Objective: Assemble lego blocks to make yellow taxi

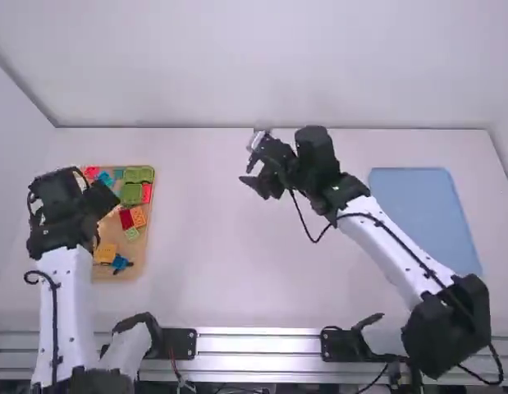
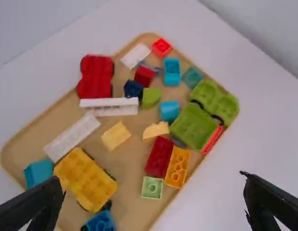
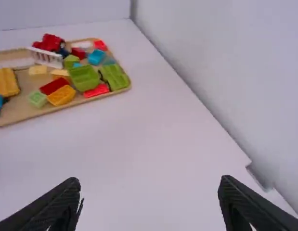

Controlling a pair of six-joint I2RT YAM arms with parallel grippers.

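**Yellow wheeled block [image 2: 86, 179] lies on the tan tray [image 2: 129, 168]**

Your left tool [image 1: 104, 199] is over the tray, wide open and empty. Your right tool [image 1: 249, 164] is above the worktop [image 1: 221, 254], also wide open, holding nothing. The yellow block sits between a turquoise block [image 2: 38, 173] and a blue piece [image 2: 100, 222].

1. Tray [image 1: 144, 240]: on the table [image 1: 229, 254], at nine o'clock.
2. Mat [image 1: 422, 217]: on the table, at three o'clock.
3. One wheeled base [image 1: 139, 174]: on the tray, at one o'clock.
4. Another wheeled base [image 1: 105, 250]: on the tray, at six o'clock.
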